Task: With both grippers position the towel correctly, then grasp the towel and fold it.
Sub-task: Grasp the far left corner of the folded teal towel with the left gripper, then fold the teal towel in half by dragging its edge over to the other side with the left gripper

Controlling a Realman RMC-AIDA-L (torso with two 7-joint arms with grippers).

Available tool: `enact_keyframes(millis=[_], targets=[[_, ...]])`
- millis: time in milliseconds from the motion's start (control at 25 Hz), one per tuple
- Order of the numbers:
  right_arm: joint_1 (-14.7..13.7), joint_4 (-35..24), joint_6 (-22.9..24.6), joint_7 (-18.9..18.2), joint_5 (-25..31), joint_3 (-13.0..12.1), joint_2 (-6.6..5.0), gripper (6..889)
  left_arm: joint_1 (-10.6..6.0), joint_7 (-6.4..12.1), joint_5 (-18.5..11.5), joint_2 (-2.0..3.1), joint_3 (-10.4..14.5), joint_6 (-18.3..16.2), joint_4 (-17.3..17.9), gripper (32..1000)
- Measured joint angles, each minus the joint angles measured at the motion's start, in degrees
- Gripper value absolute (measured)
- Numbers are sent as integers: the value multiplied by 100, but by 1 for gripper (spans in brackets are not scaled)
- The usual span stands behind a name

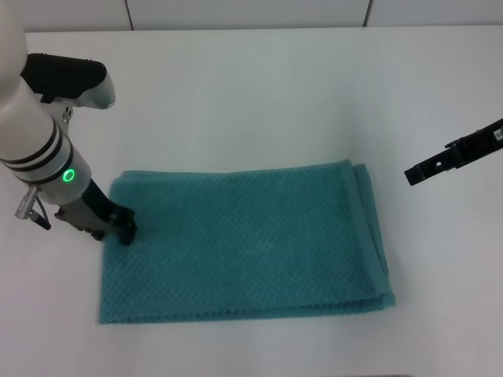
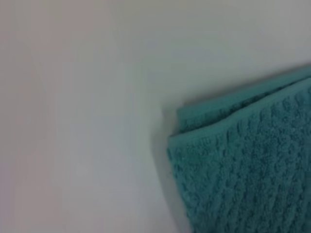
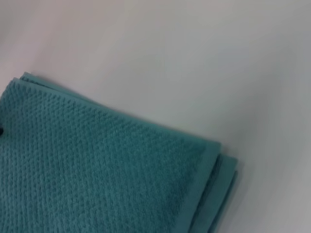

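Lying flat across the lower middle of the frame on a white table (image 1: 259,94): the folded teal towel (image 1: 244,243). At its left edge, low, the left gripper (image 1: 124,228), touching the cloth; whether closed cannot be told. Raised at right, off the towel, the right gripper (image 1: 416,173); spread likewise unclear.

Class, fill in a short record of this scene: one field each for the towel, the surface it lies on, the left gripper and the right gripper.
towel: teal waffle-weave towel, folded in layers, lying flat
surface: white table
left gripper: left gripper down at the towel's left edge, near its far corner; whether it grips the cloth cannot be told
right gripper: right gripper off the towel's right side, apart from it
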Motion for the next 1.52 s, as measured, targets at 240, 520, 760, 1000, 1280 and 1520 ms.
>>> enact_keyframes(millis=[240,520,760,1000,1280,1520], targets=[[4,0,0,0,0,0,0,857,-25,5,3,2,4,22,0,431],[-1,0,0,6,0,0,0,856,-25,8,4,2,5,54,25,145],[-4,0,0,9,0,0,0,856,-22,6,10,-2,4,61,35,96],[-5,0,0,10,0,0,0,857,-16,3,6,-6,-18,61,35,95],[-5,0,0,10,0,0,0,856,-14,0,3,-2,-22,64,39,87],[-5,0,15,9,0,0,0,857,-19,0,44,7,-14,70,45,81]])
